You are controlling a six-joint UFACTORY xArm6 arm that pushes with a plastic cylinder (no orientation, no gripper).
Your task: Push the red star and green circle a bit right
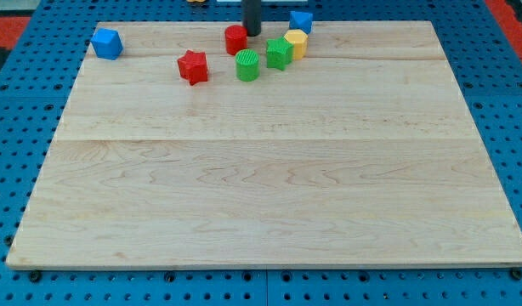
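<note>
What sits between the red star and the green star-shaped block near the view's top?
In the camera view, the green circle stands between the red star and the green star.

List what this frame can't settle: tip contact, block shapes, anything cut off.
- My tip: in the camera view it ends just right of the red cylinder; touching or apart, cannot tell.
- Rod: upper part cut off by the view's top edge.
- Yellow block: partly hidden by the green block; shape still clearly hexagonal.
- Blue block: too small for exact shape.
</note>
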